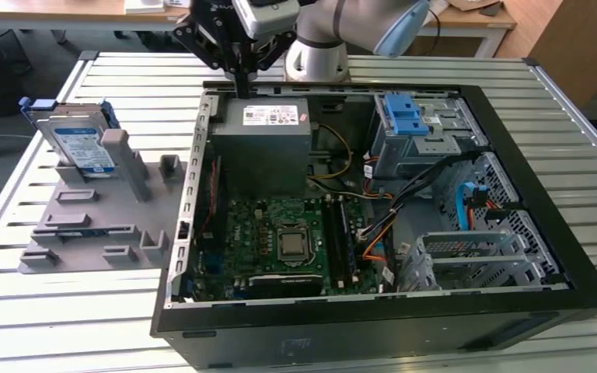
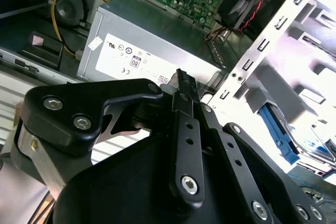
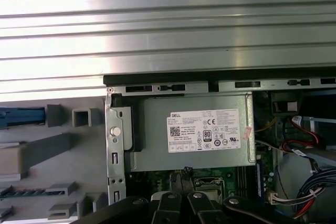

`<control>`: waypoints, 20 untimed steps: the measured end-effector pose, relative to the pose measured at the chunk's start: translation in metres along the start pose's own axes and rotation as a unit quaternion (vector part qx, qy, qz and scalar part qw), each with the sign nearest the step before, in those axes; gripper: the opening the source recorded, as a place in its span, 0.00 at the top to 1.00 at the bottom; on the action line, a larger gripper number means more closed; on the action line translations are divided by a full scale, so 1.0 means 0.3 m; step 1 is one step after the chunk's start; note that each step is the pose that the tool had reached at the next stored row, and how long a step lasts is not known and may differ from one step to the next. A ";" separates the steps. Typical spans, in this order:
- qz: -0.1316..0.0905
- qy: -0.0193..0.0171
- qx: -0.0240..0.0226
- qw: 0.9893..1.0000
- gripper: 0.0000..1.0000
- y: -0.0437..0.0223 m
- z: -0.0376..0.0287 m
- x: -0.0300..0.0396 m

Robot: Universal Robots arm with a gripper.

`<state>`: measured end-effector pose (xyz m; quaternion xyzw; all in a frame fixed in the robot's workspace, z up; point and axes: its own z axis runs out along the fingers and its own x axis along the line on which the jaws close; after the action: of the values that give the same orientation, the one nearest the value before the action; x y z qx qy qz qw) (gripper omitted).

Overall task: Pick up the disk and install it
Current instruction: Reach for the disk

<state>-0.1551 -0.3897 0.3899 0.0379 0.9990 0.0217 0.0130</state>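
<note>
The disk stands on edge in a grey holder at the exterior view's left, outside the computer case; its blue-and-white label and blue bracket show. A blue edge of the disk shows in the first wrist view, and part of the disk shows in the second wrist view. My gripper hangs over the back edge of the case, above the grey power supply box, well to the right of the disk. Its fingers are shut together with nothing between them; the gripper shows in both wrist views.
The open black computer case lies on a slatted metal table. Inside are the green motherboard, loose cables, and a grey metal cage with a blue latch. The holder carries several upright posts.
</note>
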 end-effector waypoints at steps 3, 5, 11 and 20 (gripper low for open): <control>0.000 0.000 0.000 1.000 0.89 -0.001 0.001 0.006; 0.000 0.000 0.000 1.000 0.89 -0.001 0.002 0.011; 0.000 0.000 0.000 1.000 0.89 -0.002 0.005 0.027; 0.000 0.000 0.000 1.000 0.89 -0.004 0.008 0.049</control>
<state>-0.1698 -0.3897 0.3870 0.0379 0.9990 0.0217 0.0131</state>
